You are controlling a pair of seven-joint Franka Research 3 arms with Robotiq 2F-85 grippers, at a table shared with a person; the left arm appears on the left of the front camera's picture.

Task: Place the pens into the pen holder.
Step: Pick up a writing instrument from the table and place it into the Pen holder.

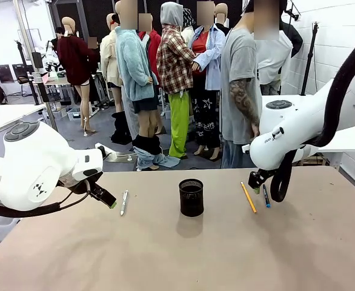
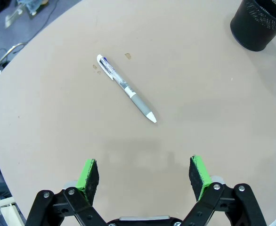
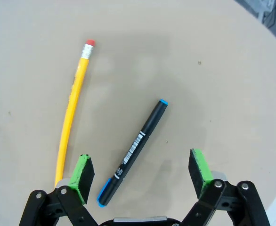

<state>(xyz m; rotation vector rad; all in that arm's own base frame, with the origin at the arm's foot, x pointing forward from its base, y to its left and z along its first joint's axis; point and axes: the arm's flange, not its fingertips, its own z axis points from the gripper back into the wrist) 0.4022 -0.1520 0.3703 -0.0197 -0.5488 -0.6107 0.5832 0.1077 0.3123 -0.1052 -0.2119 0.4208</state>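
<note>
Pincers stand released, left pincer (image 2: 143, 172) and right pincer (image 3: 140, 172); white pen (image 2: 126, 88), pencil (image 3: 72, 113), dark pen (image 3: 133, 153) lie outside upright pen holder (image 1: 191, 197); its print unreadable.

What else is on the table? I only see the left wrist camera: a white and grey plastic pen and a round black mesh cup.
Observer: Right of the round black mesh pen holder lie a yellow wooden pencil with a pink eraser and a black plastic marker with blue ends.
Operator: Is anything grabbing them?
Observer: No. The right gripper hovers open over the marker, not gripping it.
Operator: Is anybody there?
Observer: Yes, a person in a grey T-shirt stands at the far side of the table.
</note>
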